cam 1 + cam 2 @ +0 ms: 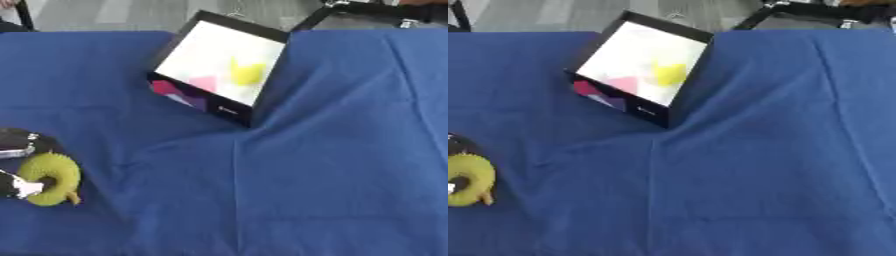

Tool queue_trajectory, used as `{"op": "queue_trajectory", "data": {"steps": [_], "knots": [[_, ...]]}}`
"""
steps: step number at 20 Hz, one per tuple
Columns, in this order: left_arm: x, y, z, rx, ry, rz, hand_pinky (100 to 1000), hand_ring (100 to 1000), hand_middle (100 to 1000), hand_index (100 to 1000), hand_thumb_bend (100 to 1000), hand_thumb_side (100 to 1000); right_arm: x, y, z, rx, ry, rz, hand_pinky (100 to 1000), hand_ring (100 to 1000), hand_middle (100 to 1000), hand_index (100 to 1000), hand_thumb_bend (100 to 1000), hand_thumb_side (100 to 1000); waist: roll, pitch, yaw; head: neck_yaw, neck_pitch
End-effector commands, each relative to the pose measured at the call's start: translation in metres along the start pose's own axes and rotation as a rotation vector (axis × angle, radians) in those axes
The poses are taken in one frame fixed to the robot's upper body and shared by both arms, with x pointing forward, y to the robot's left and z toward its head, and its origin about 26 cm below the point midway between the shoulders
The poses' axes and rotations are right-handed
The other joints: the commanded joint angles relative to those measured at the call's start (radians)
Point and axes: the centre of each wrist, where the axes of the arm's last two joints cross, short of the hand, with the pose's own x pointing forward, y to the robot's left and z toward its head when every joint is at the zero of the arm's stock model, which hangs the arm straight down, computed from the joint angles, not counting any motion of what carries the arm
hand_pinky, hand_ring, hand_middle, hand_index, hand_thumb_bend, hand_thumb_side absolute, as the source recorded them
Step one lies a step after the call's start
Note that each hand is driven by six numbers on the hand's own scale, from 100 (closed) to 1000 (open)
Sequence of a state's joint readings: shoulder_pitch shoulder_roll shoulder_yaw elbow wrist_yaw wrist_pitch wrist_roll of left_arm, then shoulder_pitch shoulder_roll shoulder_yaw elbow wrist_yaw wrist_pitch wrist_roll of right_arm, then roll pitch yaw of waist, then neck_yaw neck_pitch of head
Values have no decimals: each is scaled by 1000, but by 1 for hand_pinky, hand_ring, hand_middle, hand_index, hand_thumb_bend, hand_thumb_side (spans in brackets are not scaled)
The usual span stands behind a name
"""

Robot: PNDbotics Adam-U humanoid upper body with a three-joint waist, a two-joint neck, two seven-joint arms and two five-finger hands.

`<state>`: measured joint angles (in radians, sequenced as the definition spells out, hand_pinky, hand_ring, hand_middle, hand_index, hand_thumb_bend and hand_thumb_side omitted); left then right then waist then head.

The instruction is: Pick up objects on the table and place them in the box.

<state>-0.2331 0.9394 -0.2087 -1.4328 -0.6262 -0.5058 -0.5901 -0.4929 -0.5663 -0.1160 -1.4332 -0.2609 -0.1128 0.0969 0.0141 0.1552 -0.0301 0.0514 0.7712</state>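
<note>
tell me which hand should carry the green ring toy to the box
Left. The left hand is already at the green ring toy by the table's left edge, apparently gripping it. The right hand shows in neither view. The box lies ahead, slightly left.

Your table (332,175) wears blue cloth (763,190), covering nearly all you see. Crease runs near-to-far down cloth middle, from box corner toward near edge; more wrinkles fan out to left of it. Beyond far edge, you get grey floor (114,12), pale streaks across it. Far right, black frame (367,12) stands behind table, dark bar slanting down toward table's far edge. Far left corner, dark upright piece (24,15), too blurred to name.
</note>
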Motion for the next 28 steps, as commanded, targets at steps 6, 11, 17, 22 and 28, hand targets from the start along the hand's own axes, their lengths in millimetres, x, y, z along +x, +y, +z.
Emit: {"op": "queue_trajectory", "data": {"steps": [6, 11, 17, 22, 28], "knots": [[4, 14, 10, 105, 9, 56, 728, 632, 572, 630, 104, 125, 10, -7, -5, -7, -27, 20, 1000, 1000, 1000, 891, 100, 470, -5, 3, 3, 0, -1], [12, 32, 26, 243, 4, 47, 713, 605, 544, 602, 100, 116, 11, -10, -5, -14, -29, 25, 1000, 1000, 1000, 891, 100, 465, -6, -1, 10, -3, -1], [25, 68, 46, 430, -39, -2, 708, 596, 530, 574, 100, 100, 11, -10, -5, -18, -31, 23, 1000, 1000, 1000, 891, 100, 470, -6, -8, 19, -8, -1], [33, 92, 59, 548, -60, -59, 704, 589, 520, 557, 195, 100, 12, -11, -5, -19, -33, 23, 1000, 1000, 1000, 891, 100, 470, -6, -9, 21, -15, -1], [39, 128, 76, 698, -98, -139, 705, 587, 516, 553, 278, 100, 14, -10, -8, -17, -40, 19, 1000, 1000, 1000, 891, 100, 470, -1, -11, 26, -32, -1]]}}
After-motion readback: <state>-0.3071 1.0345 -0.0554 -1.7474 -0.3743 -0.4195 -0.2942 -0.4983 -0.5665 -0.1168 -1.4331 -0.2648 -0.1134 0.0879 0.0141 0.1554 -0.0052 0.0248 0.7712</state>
